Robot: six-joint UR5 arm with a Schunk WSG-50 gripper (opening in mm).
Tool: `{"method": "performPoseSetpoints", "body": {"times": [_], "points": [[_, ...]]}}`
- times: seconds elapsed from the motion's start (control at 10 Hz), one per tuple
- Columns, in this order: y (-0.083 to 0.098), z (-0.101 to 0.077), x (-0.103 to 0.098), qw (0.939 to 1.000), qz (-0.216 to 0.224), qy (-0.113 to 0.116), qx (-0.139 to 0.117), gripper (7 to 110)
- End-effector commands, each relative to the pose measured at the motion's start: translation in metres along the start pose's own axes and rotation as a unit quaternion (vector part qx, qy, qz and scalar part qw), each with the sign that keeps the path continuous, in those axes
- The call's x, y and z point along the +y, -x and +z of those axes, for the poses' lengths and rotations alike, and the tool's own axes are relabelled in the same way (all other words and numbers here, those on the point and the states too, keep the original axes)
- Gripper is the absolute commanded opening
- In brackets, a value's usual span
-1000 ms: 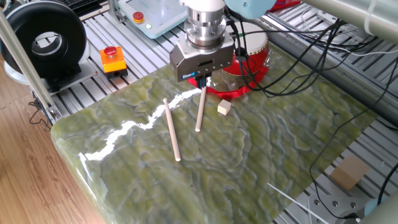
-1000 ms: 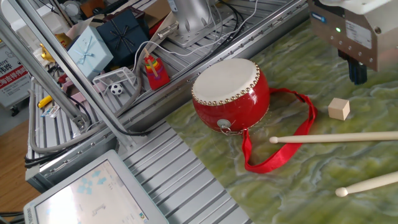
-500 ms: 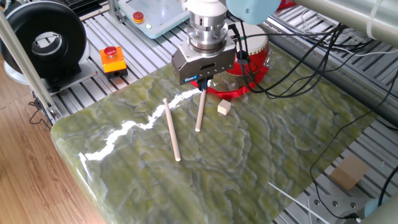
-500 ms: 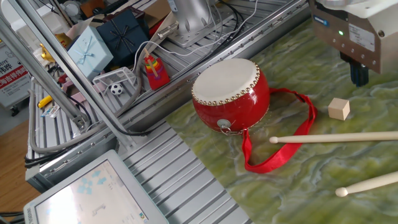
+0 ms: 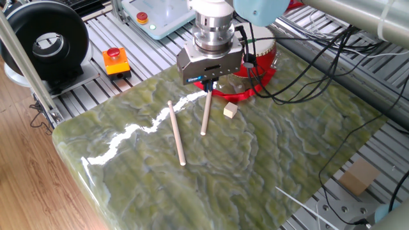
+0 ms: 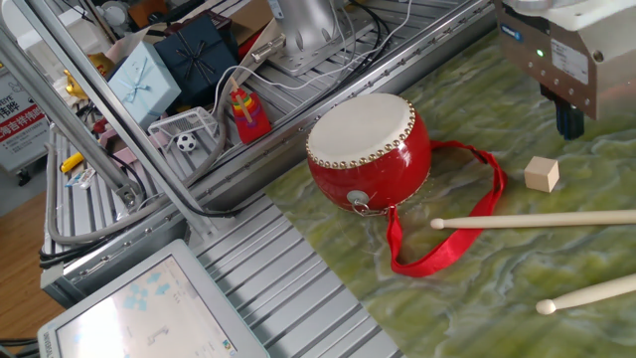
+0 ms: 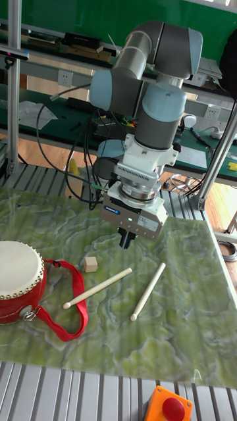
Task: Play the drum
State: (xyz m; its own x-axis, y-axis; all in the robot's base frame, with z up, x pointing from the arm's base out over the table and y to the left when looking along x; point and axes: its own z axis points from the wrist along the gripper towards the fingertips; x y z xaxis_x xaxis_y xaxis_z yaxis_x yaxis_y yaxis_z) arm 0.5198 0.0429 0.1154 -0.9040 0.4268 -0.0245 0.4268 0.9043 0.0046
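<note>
Worktop: a green marbled slab that carries the drum, two drumsticks and a small wooden cube.
Arm and gripper: it hangs over the slab on the far side of the cube from the drum, above the thick end of the drumstick that lies nearer the drum. The dark fingers point down and look close together, with nothing visible between them; whether they touch the stick cannot be told from these views.
Drum: it stands upright at the edge of the slab, cream skin facing up, red ribbon strap trailing from its side across the slab. Nothing rests on the skin.
Nearer drumstick: it lies flat, its round tip close to the drum's strap and its other end under the gripper.
Farther drumstick: it lies flat, beyond the first stick as seen from the drum, apart from it and untouched.
Wooden cube: it sits between the drum and the gripper, just beside the nearer drumstick.
Progress: early, by the look of it. No stick is lifted, and the drum skin has not been reached.
Left to do: grasp a stick, carry it over the drum and strike the skin.
</note>
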Motion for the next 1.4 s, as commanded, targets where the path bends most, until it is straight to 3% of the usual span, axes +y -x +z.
{"method": "performPoseSetpoints", "body": {"times": [0.0,0.1,0.2,0.4,0.6,0.7,0.8,0.9,1.1,1.2,1.3], "points": [[0.009,-0.007,0.007,0.9946,0.102,0.006,-0.014,7],[0.011,-0.007,0.014,0.9911,0.130,0.025,-0.010,7],[0.016,-0.007,0.010,0.9911,0.130,0.023,-0.017,7],[0.035,-0.016,-0.020,0.9907,0.128,-0.023,-0.041,7],[0.045,-0.032,-0.021,0.9916,0.121,-0.021,-0.042,7],[0.036,-0.033,-0.021,0.9946,0.098,-0.025,-0.023,7],[0.018,-0.032,-0.009,0.9981,0.060,-0.001,0.017,7],[0.017,-0.031,0.006,0.9980,0.052,0.030,0.022,7],[0.019,-0.030,-0.003,0.9994,0.026,0.015,0.017,7],[0.017,-0.031,-0.017,0.9977,-0.063,-0.003,0.024,7],[0.035,-0.032,-0.036,0.9745,-0.223,-0.023,0.004,7]]}}
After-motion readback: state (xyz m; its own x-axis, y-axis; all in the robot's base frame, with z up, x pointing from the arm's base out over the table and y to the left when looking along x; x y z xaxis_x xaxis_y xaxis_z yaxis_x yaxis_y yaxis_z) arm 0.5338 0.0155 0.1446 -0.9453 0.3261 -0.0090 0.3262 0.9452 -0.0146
